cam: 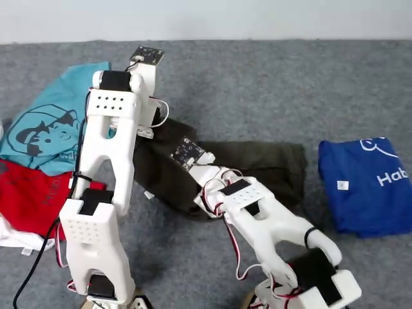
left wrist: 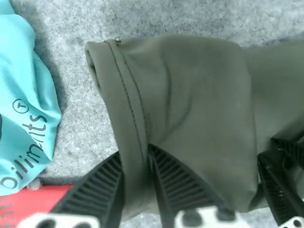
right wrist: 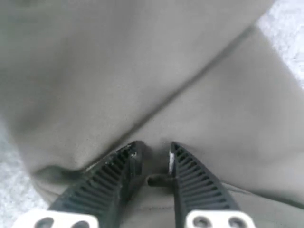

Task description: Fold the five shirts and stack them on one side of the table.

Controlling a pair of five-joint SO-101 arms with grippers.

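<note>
Olive shirt [cam: 257, 164] lying crumpled across the middle of the table [cam: 257, 77], held at two points. Your left gripper [left wrist: 134, 154] pinches the stitched hem. Your right gripper [right wrist: 154, 149] is closed on a fold of the same cloth nearby. The left hold takes only a narrow strip and the right sits near the fingertips, so a quick lift may let the cloth slip and spoil the fold. The grippers sit close together: bringing them nearer risks a collision, and unequal pulls would probably bunch the shirt. The teal shirt [cam: 58, 122], touching the red shirt [cam: 32, 196], lies just beside the left hold and could be dragged along. The folded blue shirt [cam: 367, 187] rests well apart. The teal and blue shirts carry printed lettering, and the blue also has a small white label [cam: 342, 186]; none is transcribed here.
</note>
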